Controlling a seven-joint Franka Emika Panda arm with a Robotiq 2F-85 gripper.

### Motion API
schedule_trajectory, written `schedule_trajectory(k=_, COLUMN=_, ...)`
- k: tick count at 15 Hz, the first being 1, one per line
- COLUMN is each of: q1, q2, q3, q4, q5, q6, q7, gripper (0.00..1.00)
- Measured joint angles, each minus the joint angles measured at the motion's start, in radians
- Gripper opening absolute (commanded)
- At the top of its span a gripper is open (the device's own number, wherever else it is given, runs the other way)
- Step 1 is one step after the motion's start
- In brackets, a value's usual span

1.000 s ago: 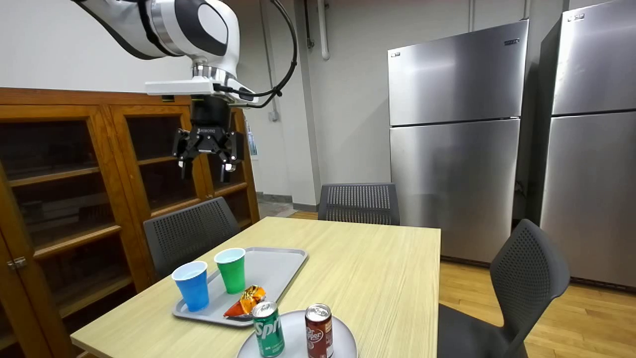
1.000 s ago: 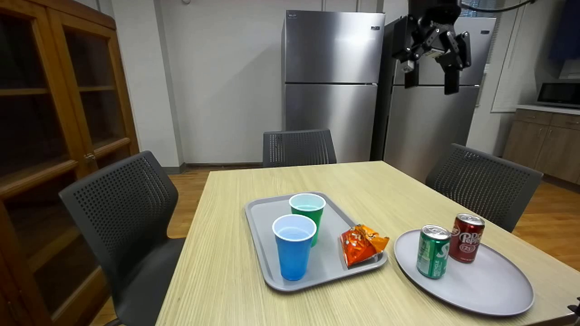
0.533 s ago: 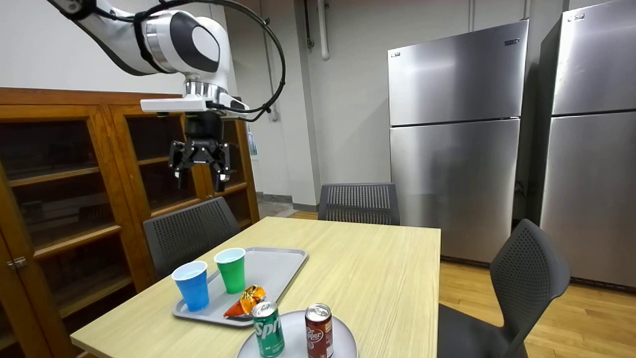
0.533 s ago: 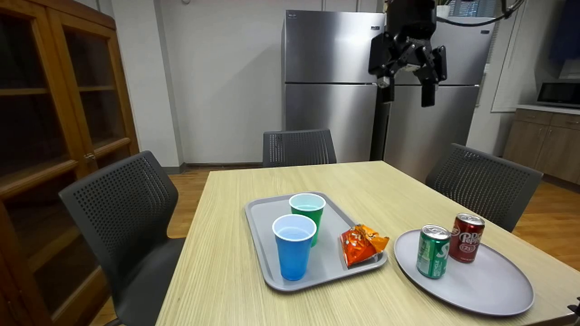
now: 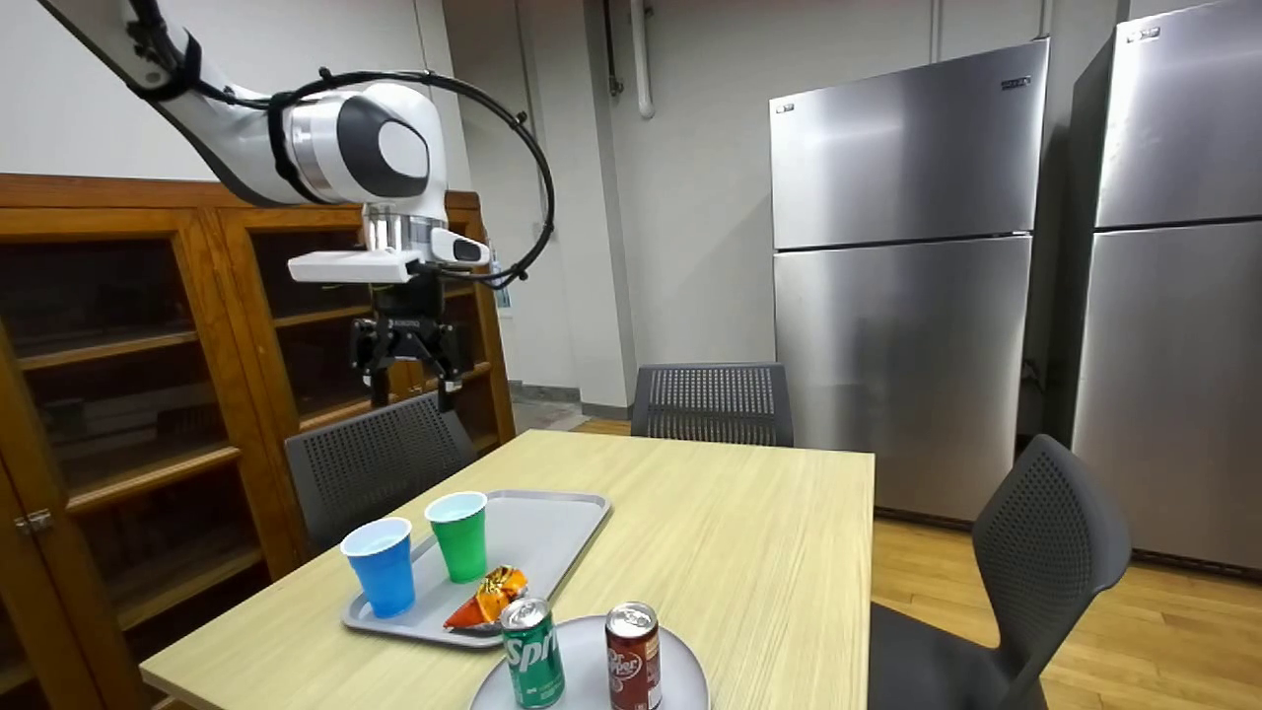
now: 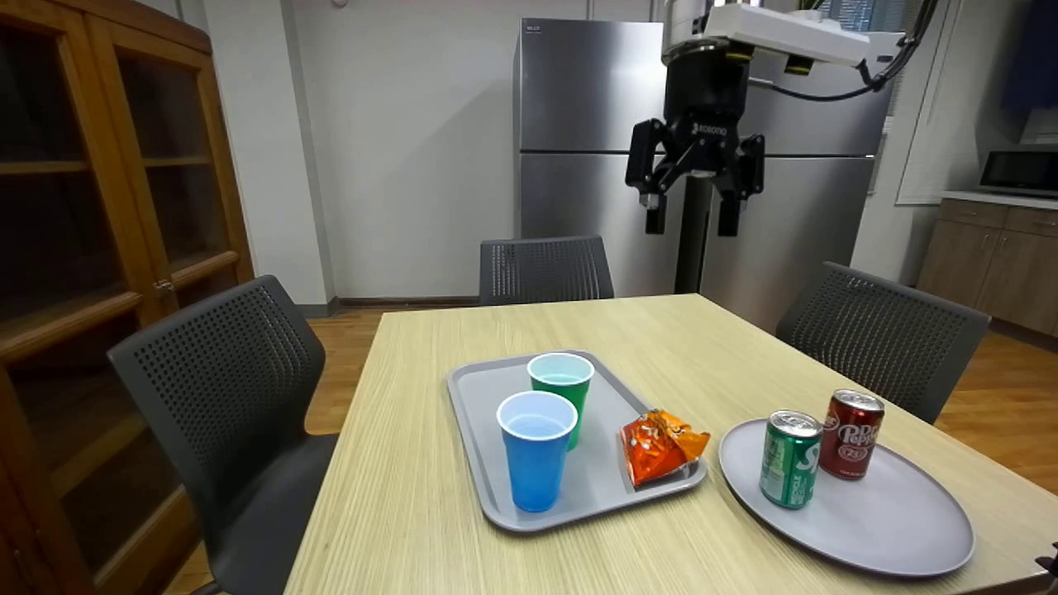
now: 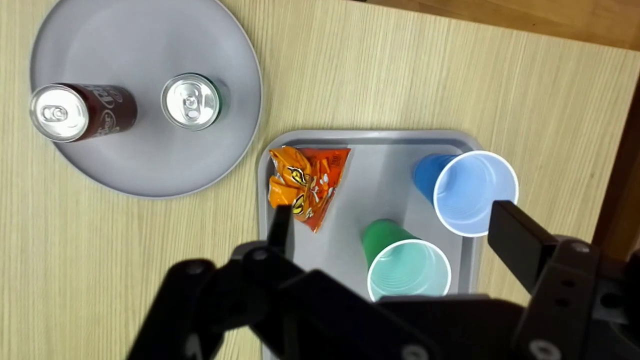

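I have the gripper (image 6: pixel 692 225) wide and empty, well above the green cup (image 7: pixel 407 265), which stands on the tray (image 7: pixel 380 185) near the blue cup (image 7: pixel 472 195) and is probably light, thin-walled and crushable, best held softly around its middle.

A green cup (image 5: pixel 461 542) and a blue cup (image 5: pixel 384 574), white-rimmed, stand upright on a gray tray (image 5: pixel 542 523).

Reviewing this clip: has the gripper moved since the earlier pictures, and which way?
Yes. In an exterior view the gripper has come lower and farther left in the picture, judged against the left fridge.
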Motion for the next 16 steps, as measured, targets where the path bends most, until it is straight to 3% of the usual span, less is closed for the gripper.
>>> schedule_trajectory(k=4, q1=-0.001, q2=0.052, q3=-0.001, q4=-0.013, q5=-0.011, q6=0.052, q7=0.002, gripper=1.00)
schedule_trajectory(k=16, q1=-0.001, q2=0.067, q3=-0.001, q4=-0.014, q5=-0.011, q6=0.059, q7=0.000, gripper=1.00)
